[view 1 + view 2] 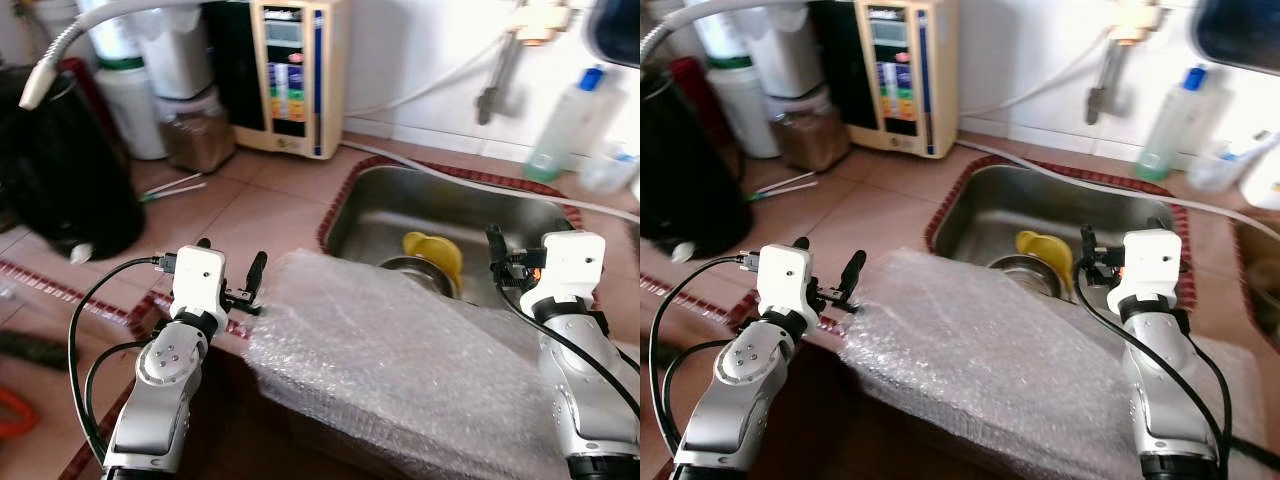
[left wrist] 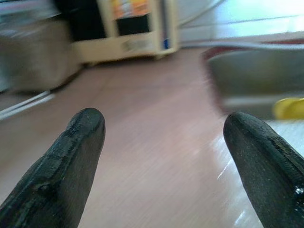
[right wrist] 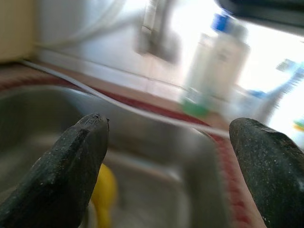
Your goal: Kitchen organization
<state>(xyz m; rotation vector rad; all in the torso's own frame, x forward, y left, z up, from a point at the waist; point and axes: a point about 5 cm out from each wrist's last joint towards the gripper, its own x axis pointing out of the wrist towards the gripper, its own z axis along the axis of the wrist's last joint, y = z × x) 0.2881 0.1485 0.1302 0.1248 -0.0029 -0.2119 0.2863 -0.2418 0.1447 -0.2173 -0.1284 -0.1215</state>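
I am standing at a tiled kitchen counter (image 1: pixel 270 205) with both arms held out in front of me. My left gripper (image 1: pixel 230 270) is over the counter, right at the left edge of a big sheet of bubble wrap (image 1: pixel 400 350), and its two black fingers (image 2: pixel 71 156) are spread wide apart with nothing between them. The bubble wrap lies over the front edge of the counter and covers the near rim of the steel sink (image 1: pixel 440 215). My right gripper (image 3: pixel 166 156) is held over the right part of the sink, and its fingers are also wide apart and holding nothing. Down in the sink there is a yellow scoop (image 1: pixel 435 255) resting by a round metal bowl (image 1: pixel 415 268). Behind the sink, by the wall, stands a see-through bottle with a blue cap (image 1: pixel 565 120). To the left at the back is a cream machine with colored buttons (image 1: pixel 290 75), and next to it a clear jar with brown stuff inside (image 1: pixel 195 135). A big black thing (image 1: pixel 65 170) sits on the far left, and a pair of chopsticks (image 1: pixel 172 187) lies on the tiles near it.
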